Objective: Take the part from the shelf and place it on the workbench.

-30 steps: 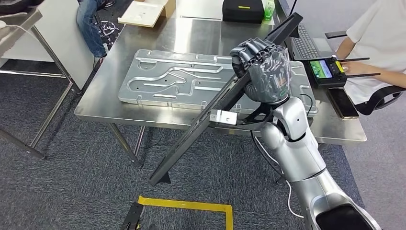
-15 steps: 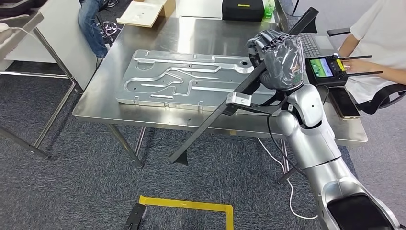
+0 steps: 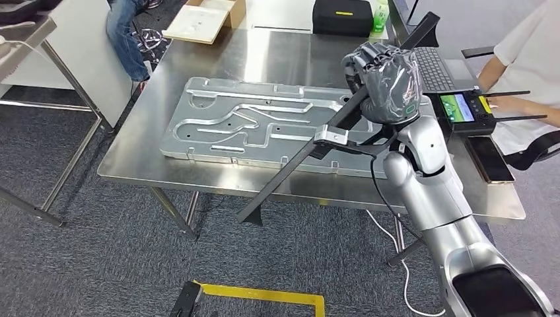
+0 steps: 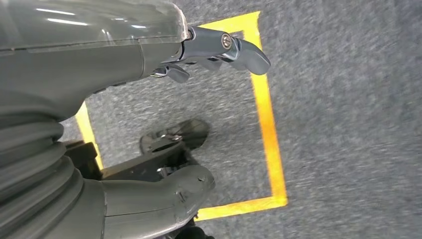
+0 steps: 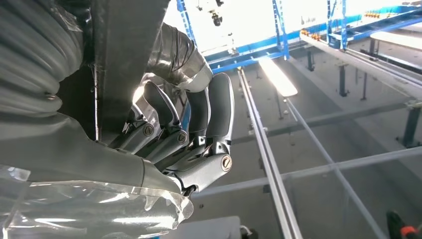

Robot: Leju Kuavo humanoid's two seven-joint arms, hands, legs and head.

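The left hand (image 4: 124, 99) hangs over grey carpet and yellow floor tape (image 4: 268, 124), nothing in its parted fingers. In the head view the right hand (image 3: 386, 82), raised above the workbench (image 3: 132, 158), grips the long black part (image 3: 310, 152), tilted across the embossed metal plate (image 3: 251, 125). Since a second ago the part has swung further over the bench.

From my head I look forward and down over the steel workbench (image 3: 198, 162) and my right hand (image 3: 386, 82). My left wrist camera sits close behind my left hand (image 4: 99, 99), facing the carpet and yellow tape (image 4: 268, 129), which the head view shares. My right wrist camera faces up at the ceiling beams (image 5: 278, 164).
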